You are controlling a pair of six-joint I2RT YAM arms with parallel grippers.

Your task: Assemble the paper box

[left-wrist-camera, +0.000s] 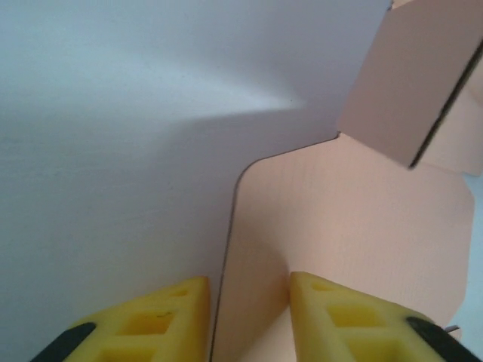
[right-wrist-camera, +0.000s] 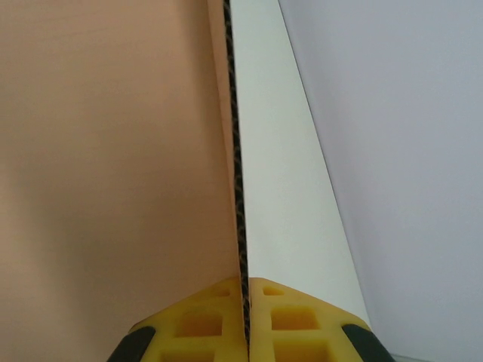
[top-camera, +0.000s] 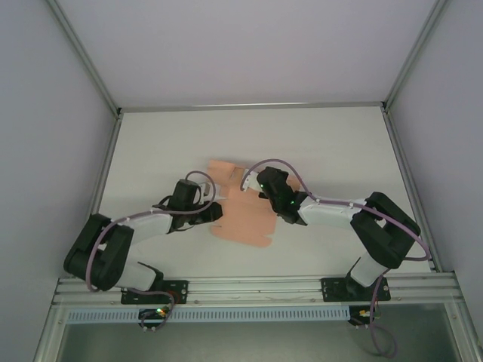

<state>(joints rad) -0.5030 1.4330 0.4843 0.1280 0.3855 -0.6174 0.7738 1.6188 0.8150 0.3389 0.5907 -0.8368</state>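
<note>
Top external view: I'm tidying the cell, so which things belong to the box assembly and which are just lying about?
Job in hand:
paper box, a partly folded sheet
right gripper, shut on its edge
left gripper, open at its edge

Not part of it:
table
frame rail

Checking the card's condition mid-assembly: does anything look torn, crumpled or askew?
Nothing stands out. The paper box lies mostly flat, one flap raised, an edge pinched in the right gripper; no tears visible.
</note>
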